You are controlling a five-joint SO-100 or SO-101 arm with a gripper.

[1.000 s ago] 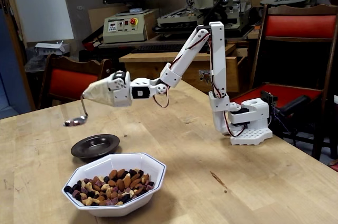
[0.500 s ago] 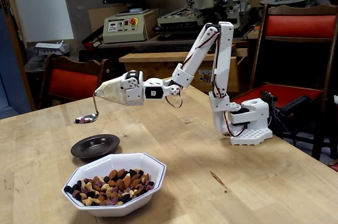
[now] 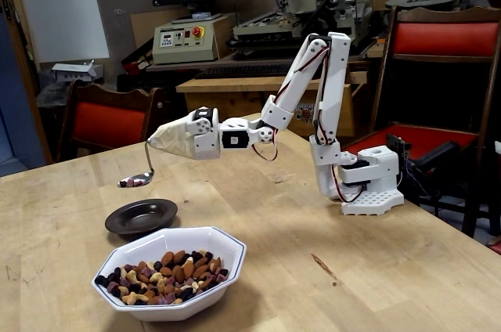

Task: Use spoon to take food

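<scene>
The gripper [image 3: 160,142] is clamping the spoon [image 3: 139,175] (taped end wrapped in), hanging above the dark saucer [image 3: 142,216] near the bench's [image 3: 376,269] front-left corner.

At lower left of the frame we see the bowl [image 3: 171,269] on the surface [image 3: 352,269], with the food [image 3: 160,276] in it. Just behind it sits the saucer [image 3: 142,217]. Above the saucer hangs the spoon [image 3: 138,178], below the hand [image 3: 156,142]. The arm's base [image 3: 368,183] stands at centre right.
</scene>
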